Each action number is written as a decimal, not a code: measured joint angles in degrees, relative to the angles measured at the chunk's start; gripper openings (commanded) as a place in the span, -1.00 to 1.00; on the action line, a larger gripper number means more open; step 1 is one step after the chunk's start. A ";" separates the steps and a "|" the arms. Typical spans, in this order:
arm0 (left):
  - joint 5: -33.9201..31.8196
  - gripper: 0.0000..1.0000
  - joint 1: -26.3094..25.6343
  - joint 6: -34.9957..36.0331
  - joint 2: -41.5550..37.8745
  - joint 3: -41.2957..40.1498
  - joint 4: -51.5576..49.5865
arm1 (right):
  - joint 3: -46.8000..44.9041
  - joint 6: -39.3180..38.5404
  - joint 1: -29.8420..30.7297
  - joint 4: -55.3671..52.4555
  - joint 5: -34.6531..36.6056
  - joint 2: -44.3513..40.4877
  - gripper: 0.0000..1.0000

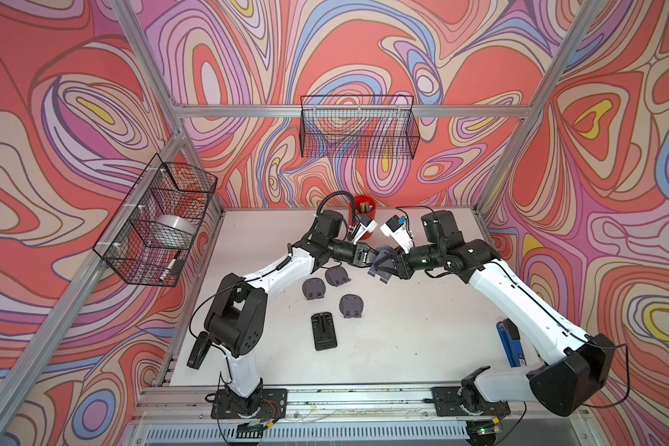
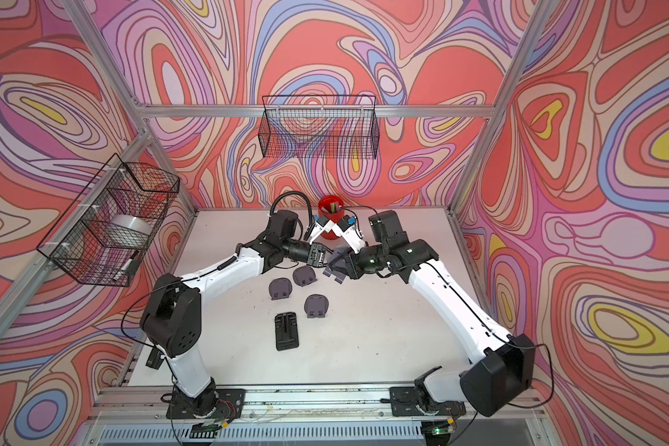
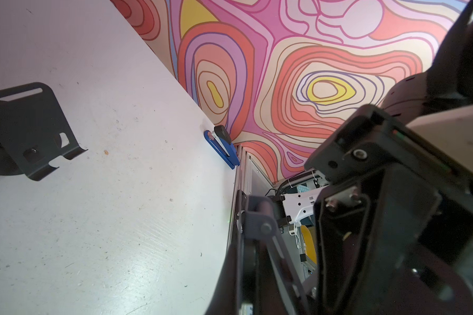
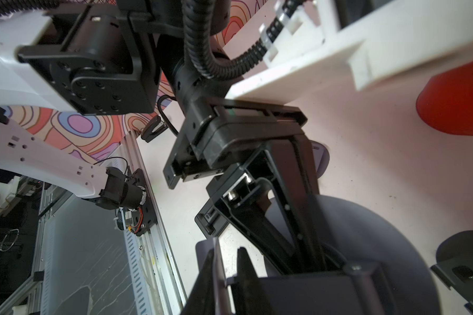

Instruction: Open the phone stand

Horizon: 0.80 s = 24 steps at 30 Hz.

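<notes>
A grey phone stand (image 1: 380, 258) (image 2: 338, 263) hangs above the middle of the white table, between my two grippers. My left gripper (image 1: 368, 263) (image 2: 326, 264) comes in from the left and is shut on the stand by its round base (image 4: 366, 240). From the right, my right gripper (image 1: 384, 268) (image 4: 225, 249) straddles the stand's thin plate (image 4: 204, 249). One finger lies against the plate, and a narrow gap shows on the other side, so this gripper is open. In the left wrist view a grey hinged piece (image 3: 257, 215) of the stand shows.
Three folded grey stands (image 1: 313, 287) (image 1: 337, 276) (image 1: 351, 306) and a black one (image 1: 324, 331) lie below the grippers. A red pen cup (image 1: 362, 208) stands behind. A blue stapler (image 1: 510, 343) (image 3: 223, 148) lies at the right edge. Wire baskets (image 1: 358, 127) (image 1: 159, 220) hang on the walls.
</notes>
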 measured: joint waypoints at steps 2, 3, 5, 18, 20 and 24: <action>0.26 -1.00 -0.09 0.02 0.00 0.00 -0.63 | 0.42 -0.44 0.31 -0.94 0.72 0.02 -0.69; 0.31 -1.00 -0.13 0.02 0.00 0.00 -0.72 | 0.76 -0.70 0.48 -1.51 1.16 0.04 -0.66; 0.33 -1.00 -0.15 0.02 0.00 0.02 -0.76 | 1.53 -1.16 0.81 -2.67 2.19 0.09 -0.59; 0.87 -1.00 -0.13 -0.07 0.00 0.02 -1.55 | 3.08 -5.16 2.25 -4.94 4.83 0.37 -1.00; 0.76 -1.00 -0.11 -0.20 0.00 0.02 -1.60 | 3.63 -5.84 2.40 -5.55 5.27 0.72 -1.00; 0.68 -1.00 0.11 -0.22 0.00 0.02 -1.97 | 4.28 -7.08 3.10 -6.32 6.69 1.14 -1.00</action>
